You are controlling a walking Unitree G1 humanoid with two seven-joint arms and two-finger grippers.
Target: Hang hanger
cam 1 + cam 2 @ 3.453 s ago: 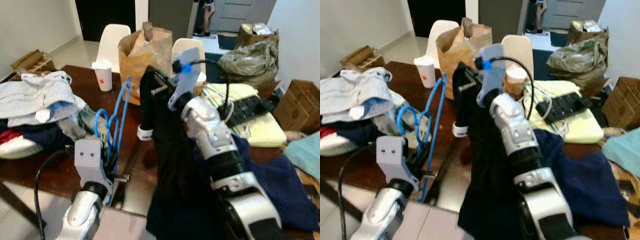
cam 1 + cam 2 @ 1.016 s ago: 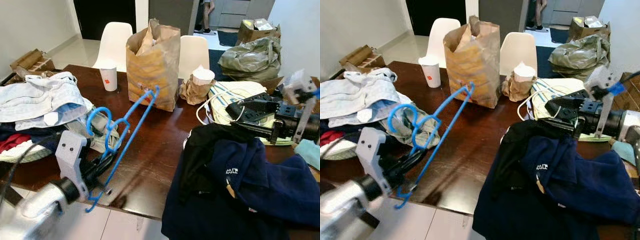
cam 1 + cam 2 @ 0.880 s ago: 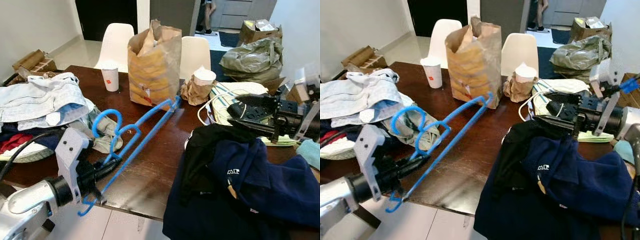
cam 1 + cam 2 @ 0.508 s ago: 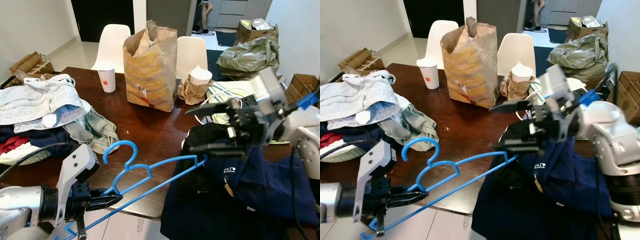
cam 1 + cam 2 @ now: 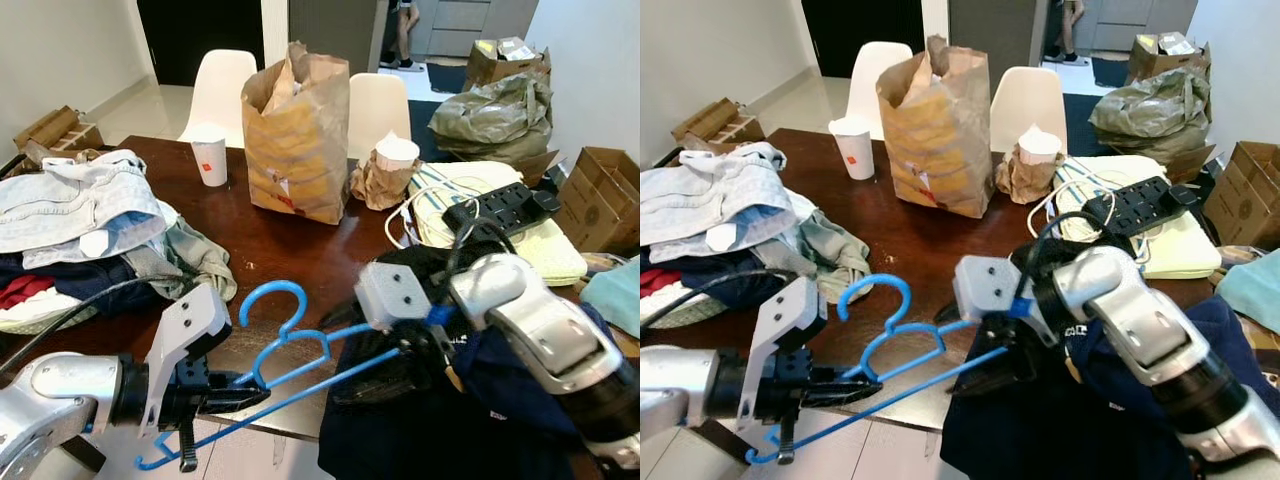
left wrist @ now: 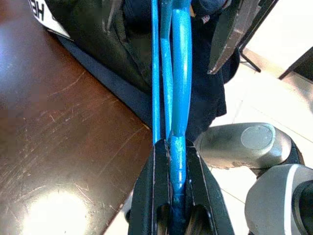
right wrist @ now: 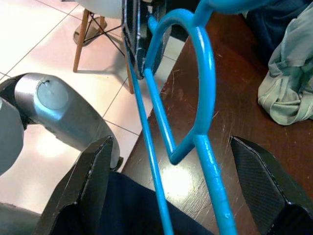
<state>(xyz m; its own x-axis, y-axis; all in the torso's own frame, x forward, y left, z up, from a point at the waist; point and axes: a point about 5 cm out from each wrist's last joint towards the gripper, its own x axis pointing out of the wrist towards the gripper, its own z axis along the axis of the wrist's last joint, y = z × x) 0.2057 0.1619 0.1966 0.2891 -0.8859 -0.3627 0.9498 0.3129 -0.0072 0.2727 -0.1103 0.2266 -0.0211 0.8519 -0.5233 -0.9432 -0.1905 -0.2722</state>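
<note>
1. Since half a second ago, the right gripper (image 5: 990, 375) has swung down from above the dark garment to the far end of the blue hanger (image 5: 290, 345), and the hanger's hook now sits a little further right over the table edge.
2. The left gripper (image 5: 245, 395) is clamped on the hanger's near end; in the left wrist view its two black fingers (image 6: 154, 196) squeeze the blue bars (image 6: 171, 88) between them.
3. The hanger is held out low and roughly level over the near edge of the dark wooden table (image 5: 290, 250), hook up, its far end at the navy garment (image 5: 1120, 400) heaped on the table's right side.
4. The right gripper's fingers are spread wide: in the right wrist view one black finger (image 7: 93, 181) lies on either side of the hanger's bars (image 7: 205, 122), touching neither.
5. Behind, a brown paper bag (image 5: 297, 130) stands mid-table, with a white paper cup (image 5: 209, 160) to its left and a smaller crumpled bag holding a cup (image 5: 390, 170) to its right.
6. A pile of clothes (image 5: 80, 230) covers the table's left end; a black power strip (image 5: 500, 208) lies on a pale yellow cloth (image 5: 540, 250) at the right.
7. Two white chairs (image 5: 222, 90) stand at the far side.
</note>
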